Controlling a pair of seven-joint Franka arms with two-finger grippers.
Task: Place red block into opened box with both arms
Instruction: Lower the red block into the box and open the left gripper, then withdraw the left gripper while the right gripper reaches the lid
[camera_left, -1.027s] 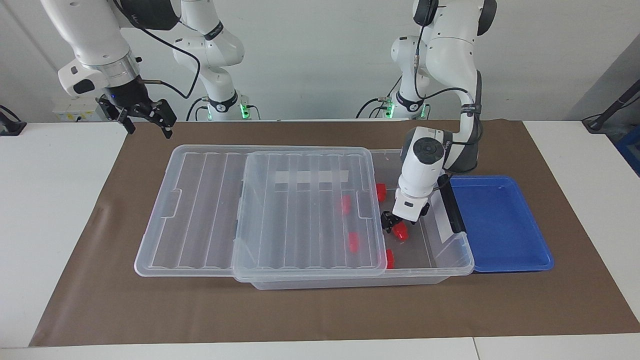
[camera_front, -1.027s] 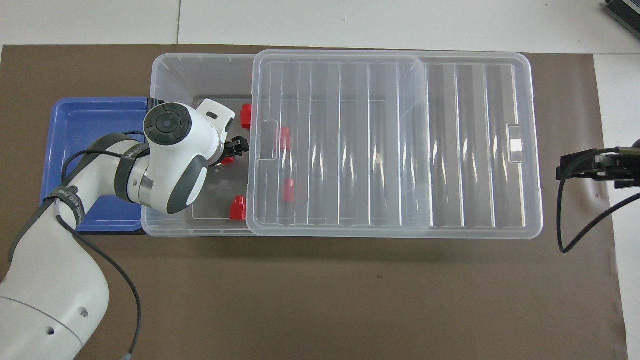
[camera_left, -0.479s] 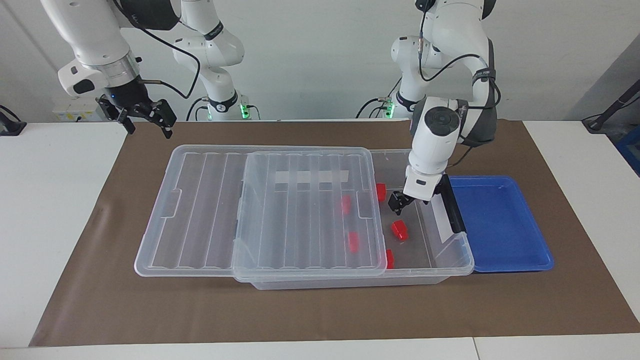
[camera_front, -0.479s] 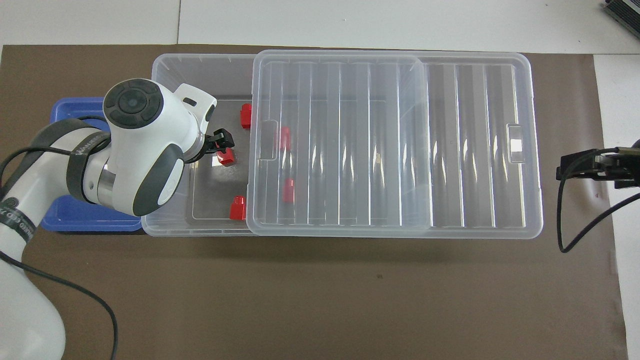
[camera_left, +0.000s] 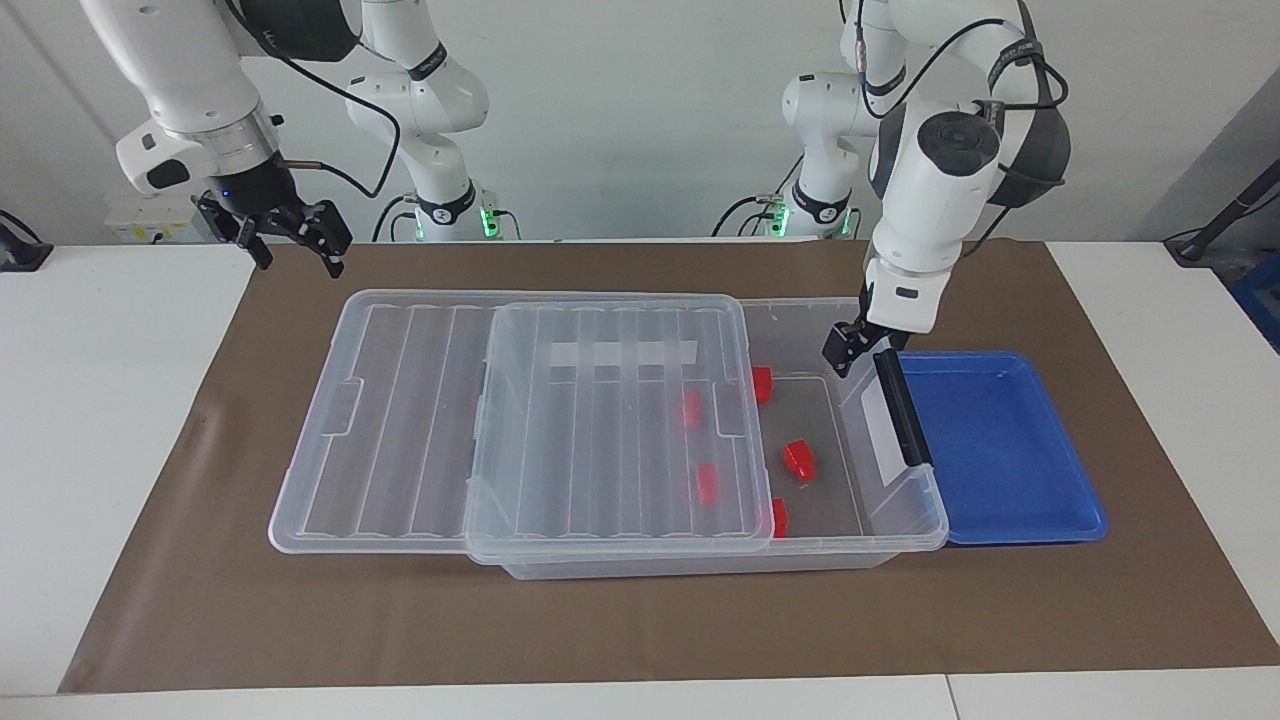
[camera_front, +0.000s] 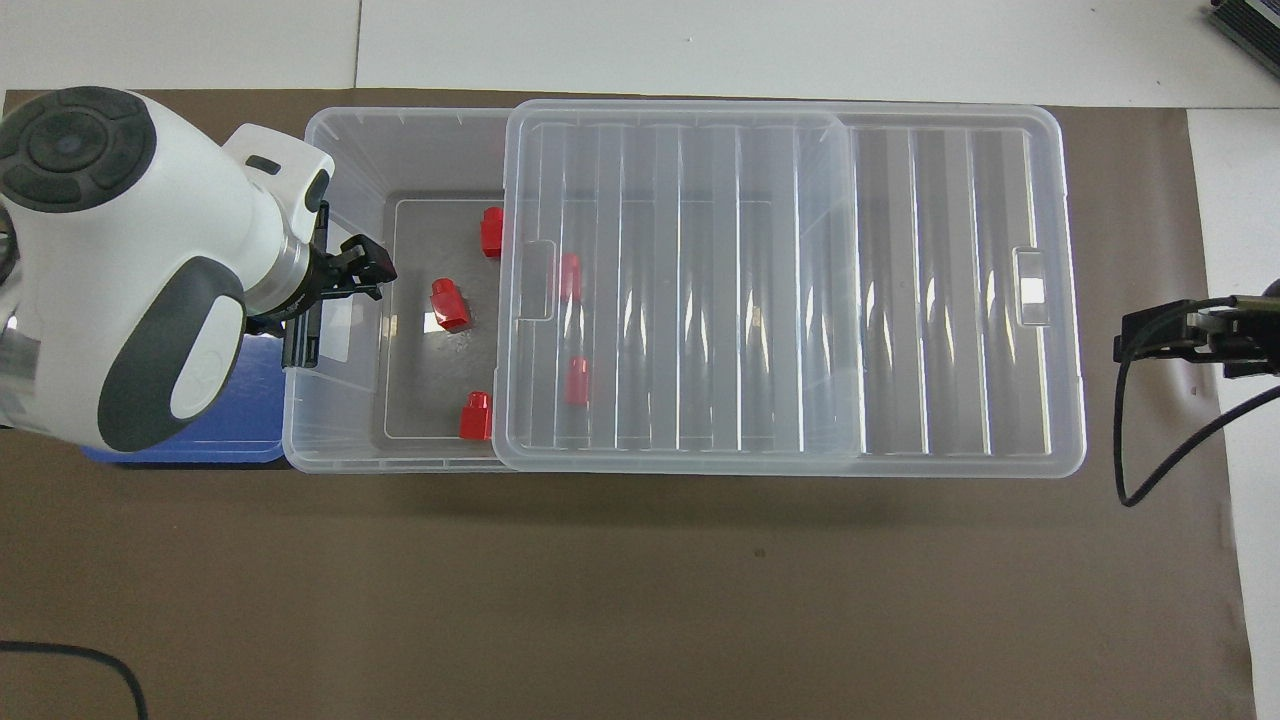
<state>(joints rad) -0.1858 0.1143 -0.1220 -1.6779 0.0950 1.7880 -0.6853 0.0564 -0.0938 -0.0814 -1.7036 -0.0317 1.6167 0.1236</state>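
The left arm's bulky wrist fills the overhead view's corner and hides most of the blue tray (camera_left: 1000, 440); the right arm is cut off in that view, only its gripper and cable showing at the edge. Two red blocks (camera_left: 691, 408) lie under the clear ribbed lid (camera_left: 620, 420) and read only as blurred red shapes through it. The lid rests slid toward the right arm's end of the box (camera_left: 905, 510), leaving the end with the black handle (camera_left: 901, 405) uncovered. A brown mat (camera_left: 640, 620) covers the white table (camera_left: 100, 400); the wall at the arms' bases is plain pale grey. The left gripper (camera_left: 843, 352) hangs empty over the open end of the box, close to the handle, touching nothing, its fingers apart with a clear gap. The right gripper (camera_left: 290, 232) waits raised over the mat's edge at its own end, well apart from the box, its fingers spread wide and holding nothing. The red block (camera_left: 799, 460) last in question lies free on the box floor in the uncovered part, tilted askew. Two more red blocks sit at the lid's edge, one (camera_left: 762, 383) nearer to the robots, one (camera_left: 780, 517) farther, both partly tucked under the rim.
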